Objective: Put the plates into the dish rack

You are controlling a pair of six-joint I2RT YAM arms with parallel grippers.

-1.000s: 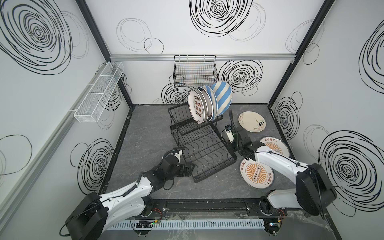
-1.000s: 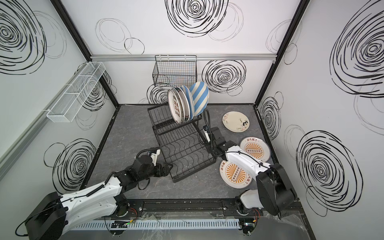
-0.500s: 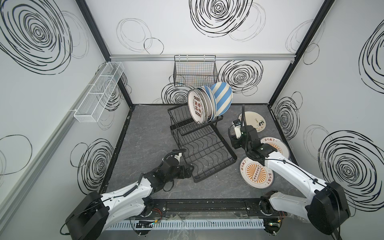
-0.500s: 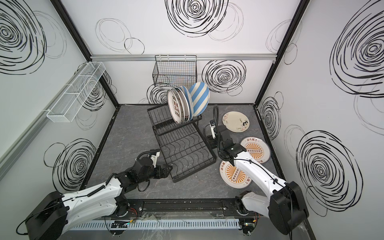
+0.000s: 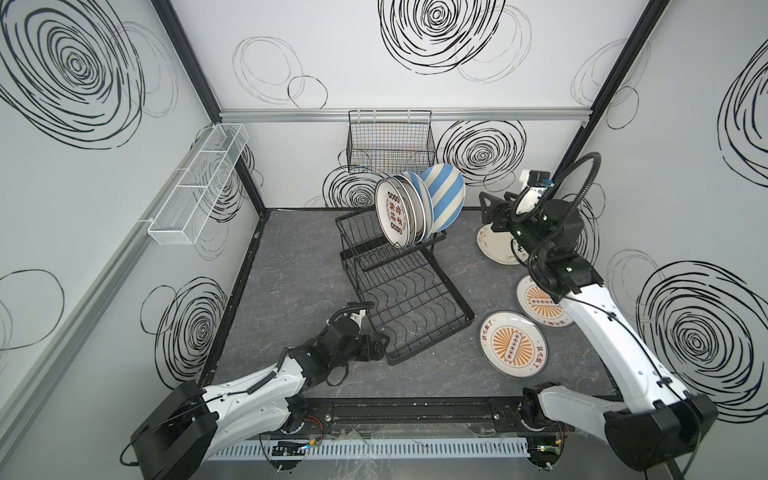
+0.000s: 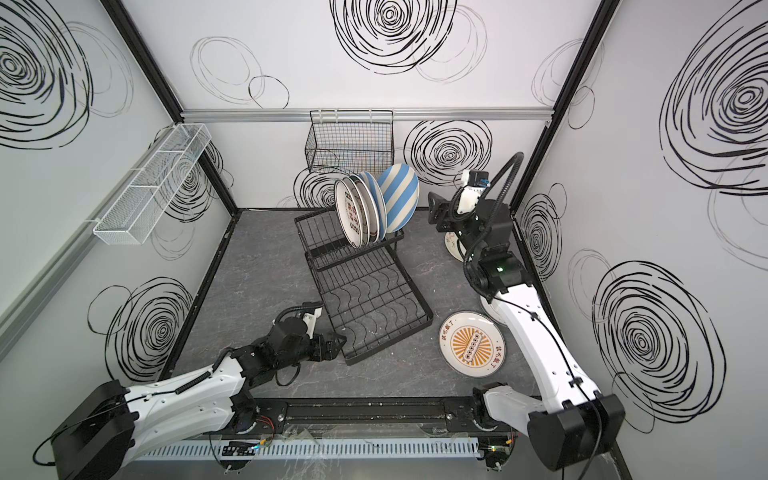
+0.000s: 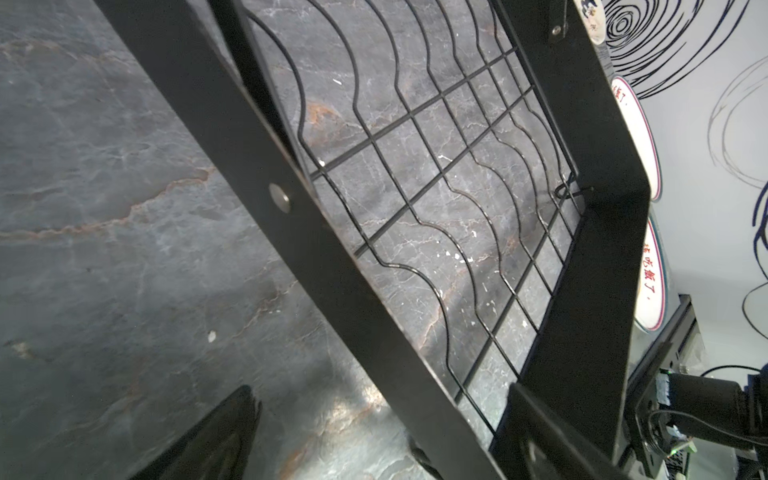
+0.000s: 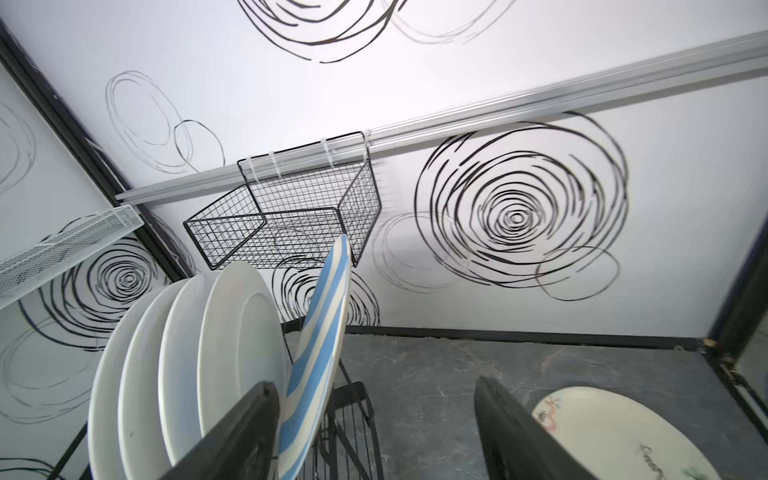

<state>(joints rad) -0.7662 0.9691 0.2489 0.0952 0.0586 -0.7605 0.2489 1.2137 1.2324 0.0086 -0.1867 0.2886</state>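
Note:
The black dish rack [image 5: 399, 286] [image 6: 365, 286] stands mid-floor. Several plates [image 5: 399, 216] stand upright in its upper shelf, a blue-and-cream striped plate [image 5: 446, 199] [image 8: 320, 353] rightmost; the wavy lower tray is bare. Three plates lie flat at the right: two orange sunburst ones [image 5: 513, 345] [image 5: 540, 301] and a cream floral one [image 5: 496, 249] [image 8: 615, 436]. My right gripper [image 5: 492, 212] [image 8: 374, 436] hangs open and empty, raised just right of the striped plate. My left gripper [image 5: 380, 343] [image 7: 382, 440] is open astride the tray's near-left corner rim.
A black grid wall basket [image 5: 390, 141] hangs on the back wall above the rack. A long white mesh basket [image 5: 199, 183] hangs on the left wall. Enclosure walls close off three sides. My right arm hides part of the farther sunburst plate.
My right gripper has risen from low beside the rack's right side, moved back and right, and opened wide. The left arm and the plates have stayed put.

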